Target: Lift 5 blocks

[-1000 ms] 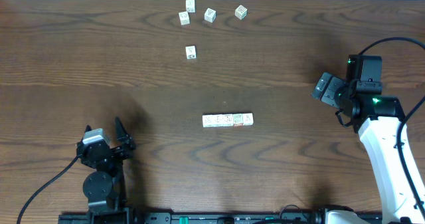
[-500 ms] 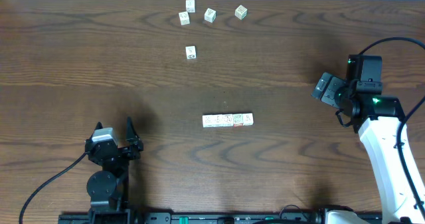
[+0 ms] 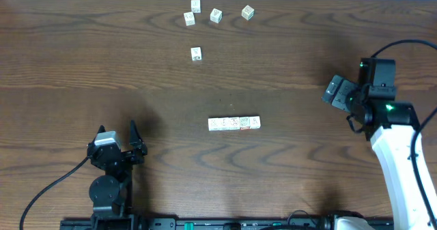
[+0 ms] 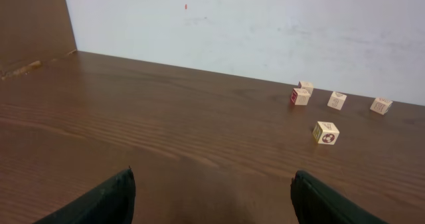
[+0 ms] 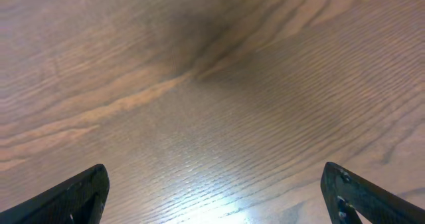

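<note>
A straight row of several white blocks (image 3: 234, 123) lies touching end to end at the middle of the table. Several loose blocks lie at the far edge: a close pair (image 3: 189, 18), one (image 3: 216, 15), one (image 3: 248, 12), and a nearer one (image 3: 196, 53). The left wrist view shows the nearer one (image 4: 325, 132) and a red-marked one (image 4: 300, 96). My left gripper (image 3: 117, 131) (image 4: 212, 187) is open near the front left, holding nothing. My right gripper (image 3: 338, 91) (image 5: 214, 187) is open over bare wood, right of the row.
The dark wooden table (image 3: 307, 162) ends at a white wall (image 4: 265, 31) behind the loose blocks. A black cable runs from the left gripper's wrist toward the front edge. The right arm's white link (image 3: 399, 162) stands at the front right.
My left gripper has swung a little to the right and now faces the far edge squarely. The right gripper has drifted slightly right and nearer. No block has moved.
</note>
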